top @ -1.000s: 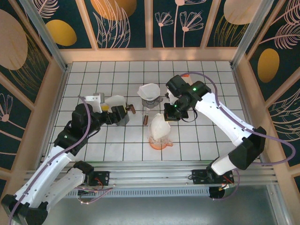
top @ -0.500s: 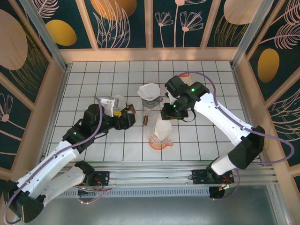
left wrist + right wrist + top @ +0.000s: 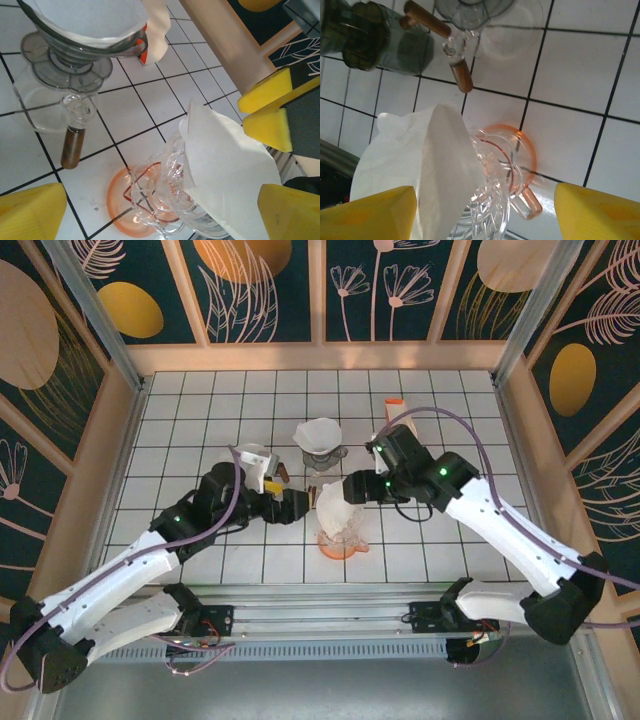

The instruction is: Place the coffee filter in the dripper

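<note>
On the right tool point(image 3: 485, 214) the jaws stand wide, its yellow fingers point(image 3: 367, 212) either side of the filter point(image 3: 437, 165) and gripping nothing. A second ago it was pinched shut on that paper, and half a second ago it was partly eased. Now it has let go, so the release is done.

The filter rests in the mouth of the glass dripper point(image 3: 492, 192). It is folded flat rather than fanned into a cone, tilted, and stands well above the rim. The dripper is upright on its orange base point(image 3: 120, 202), a little toward 6 o'clock from the middle of the desk point(image 3: 200, 420).

The left tool point(image 3: 160, 212) is fully open and empty, fingers wide to either side of the dripper in its own view. Over the last second it has come in from 9 o'clock and now sits just beside the dripper at about 10 o'clock. The right tool is at about 1 o'clock.

Further out, a glass jug point(image 3: 320, 437) stands at 12 o'clock of the dripper, carrying its own paper-lined cone (not our concern, but near enough to knock).

My reading is that the paper is delivered but not yet seated. It probably needs spreading or pressing down against the glass wall, and the left tool looks placed to help. The light paper could tip out or spring loose as the tools draw away.
</note>
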`<state>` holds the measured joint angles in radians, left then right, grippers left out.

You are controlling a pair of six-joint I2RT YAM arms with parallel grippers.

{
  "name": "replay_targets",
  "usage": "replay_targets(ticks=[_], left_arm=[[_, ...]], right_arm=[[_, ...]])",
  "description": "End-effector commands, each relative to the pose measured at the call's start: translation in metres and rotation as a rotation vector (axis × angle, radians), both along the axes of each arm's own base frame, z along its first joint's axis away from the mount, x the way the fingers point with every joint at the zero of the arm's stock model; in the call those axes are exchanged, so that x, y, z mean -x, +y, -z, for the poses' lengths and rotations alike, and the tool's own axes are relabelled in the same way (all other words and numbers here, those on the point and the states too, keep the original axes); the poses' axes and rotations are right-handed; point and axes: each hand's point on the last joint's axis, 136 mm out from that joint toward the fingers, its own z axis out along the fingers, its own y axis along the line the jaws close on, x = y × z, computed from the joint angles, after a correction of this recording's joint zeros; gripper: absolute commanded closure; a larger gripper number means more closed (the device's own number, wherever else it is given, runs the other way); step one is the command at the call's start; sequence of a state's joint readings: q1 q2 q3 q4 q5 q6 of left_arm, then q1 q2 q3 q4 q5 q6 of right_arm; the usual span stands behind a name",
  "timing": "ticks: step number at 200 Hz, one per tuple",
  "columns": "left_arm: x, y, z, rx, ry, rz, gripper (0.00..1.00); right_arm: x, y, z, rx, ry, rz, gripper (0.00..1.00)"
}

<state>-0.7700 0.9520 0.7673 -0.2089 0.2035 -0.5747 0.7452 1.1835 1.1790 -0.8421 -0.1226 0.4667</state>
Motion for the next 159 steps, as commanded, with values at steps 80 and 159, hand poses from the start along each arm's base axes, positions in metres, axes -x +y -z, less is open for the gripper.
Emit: replay_targets(ticks=[80, 159], left_arm=[[0.011, -0.036, 0.013, 0.059, 0.06, 0.08, 0.02], [0.014, -0.04, 0.04, 0.054, 0.123, 0.094, 0.11]], right_arm=[[0.008, 0.015, 0.006, -0.132, -0.137, -0.051, 0.23], [0.012, 0.007, 0.026, -0.123, -0.133, -0.027, 0.24]])
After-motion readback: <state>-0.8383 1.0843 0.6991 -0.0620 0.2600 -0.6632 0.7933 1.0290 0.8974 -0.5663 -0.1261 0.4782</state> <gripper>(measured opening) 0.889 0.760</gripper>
